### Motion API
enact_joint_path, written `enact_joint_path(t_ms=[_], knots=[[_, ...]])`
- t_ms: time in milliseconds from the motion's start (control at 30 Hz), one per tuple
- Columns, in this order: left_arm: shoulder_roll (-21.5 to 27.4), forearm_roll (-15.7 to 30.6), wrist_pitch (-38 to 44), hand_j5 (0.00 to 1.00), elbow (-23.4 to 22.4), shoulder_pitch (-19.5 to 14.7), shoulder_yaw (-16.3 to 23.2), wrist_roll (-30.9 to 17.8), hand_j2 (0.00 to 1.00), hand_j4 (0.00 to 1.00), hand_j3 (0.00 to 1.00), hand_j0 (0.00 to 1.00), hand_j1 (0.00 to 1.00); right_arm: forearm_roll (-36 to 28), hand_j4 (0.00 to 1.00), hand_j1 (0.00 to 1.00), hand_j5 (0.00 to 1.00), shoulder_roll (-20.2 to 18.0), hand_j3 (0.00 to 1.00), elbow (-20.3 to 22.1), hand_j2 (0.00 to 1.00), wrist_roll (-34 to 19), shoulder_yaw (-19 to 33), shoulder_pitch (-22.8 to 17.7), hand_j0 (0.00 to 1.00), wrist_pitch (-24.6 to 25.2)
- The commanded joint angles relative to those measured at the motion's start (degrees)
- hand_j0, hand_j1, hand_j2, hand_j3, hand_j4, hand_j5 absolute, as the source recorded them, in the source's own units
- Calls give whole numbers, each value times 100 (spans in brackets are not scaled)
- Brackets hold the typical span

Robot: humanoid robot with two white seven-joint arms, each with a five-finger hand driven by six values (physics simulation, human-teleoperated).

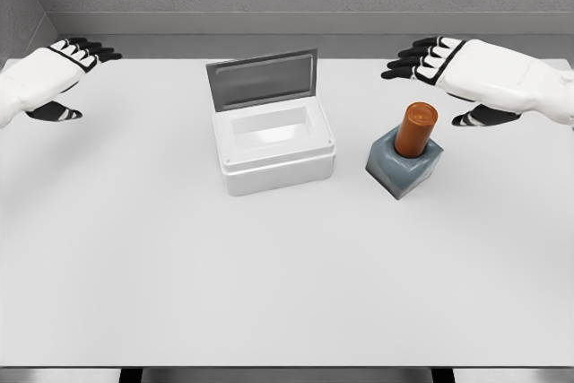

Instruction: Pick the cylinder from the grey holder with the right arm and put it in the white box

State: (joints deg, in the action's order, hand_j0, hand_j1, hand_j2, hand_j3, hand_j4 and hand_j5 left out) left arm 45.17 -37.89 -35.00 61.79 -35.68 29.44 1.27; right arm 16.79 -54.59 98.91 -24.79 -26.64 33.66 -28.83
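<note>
Cylinder [417, 128] sitting upright in holder [406, 165], right of the box [273, 145], whose lid is standing open. Right hand [475, 73] hovering just beyond it, fingers spread, holding nothing. Left hand [47, 78] idling far left, fingers apart. Best approach: coming down beside the cylinder, closing around its exposed top, lifting straight up before swinging left
</note>
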Motion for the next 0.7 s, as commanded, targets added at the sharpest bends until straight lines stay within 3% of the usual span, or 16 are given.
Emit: enact_joint_path(t_ms=[0, 200, 267, 300, 467, 567, 667], knots=[[1, 37, 0, 100, 8, 0, 9, 4, 100, 100, 100, 100, 100, -26, 100, 100, 100, -17, 100, 5, 100, 10, 1, 0, 100, 1], [19, 1, 0, 100, 35, 0, 9, -31, 100, 100, 100, 100, 100, -53, 100, 100, 100, -61, 100, 40, 100, -8, 28, 9, 100, 159], [10, 1, 0, 100, 35, 0, 18, -22, 100, 100, 100, 100, 100, -105, 100, 100, 100, -114, 100, 23, 100, -867, 36, 52, 100, 623], [19, 1, 0, 100, 35, 0, 18, -31, 100, 100, 100, 100, 100, -105, 100, 100, 100, -87, 100, 23, 100, -1021, 28, 167, 100, 826], [36, -7, 0, 100, 52, 0, 18, -31, 100, 100, 100, 100, 100, -105, 100, 100, 100, 45, 100, -170, 100, -1021, -86, 527, 100, 959], [63, -7, 0, 100, 52, 0, 18, -31, 100, 100, 100, 100, 100, -79, 100, 100, 100, 326, 100, -487, 100, -1021, -886, 1090, 100, 941], [63, -7, 0, 100, 52, 9, 18, -31, 100, 100, 100, 100, 100, -70, 100, 100, 100, 352, 100, -584, 100, -1021, -1009, 1169, 100, 932]])
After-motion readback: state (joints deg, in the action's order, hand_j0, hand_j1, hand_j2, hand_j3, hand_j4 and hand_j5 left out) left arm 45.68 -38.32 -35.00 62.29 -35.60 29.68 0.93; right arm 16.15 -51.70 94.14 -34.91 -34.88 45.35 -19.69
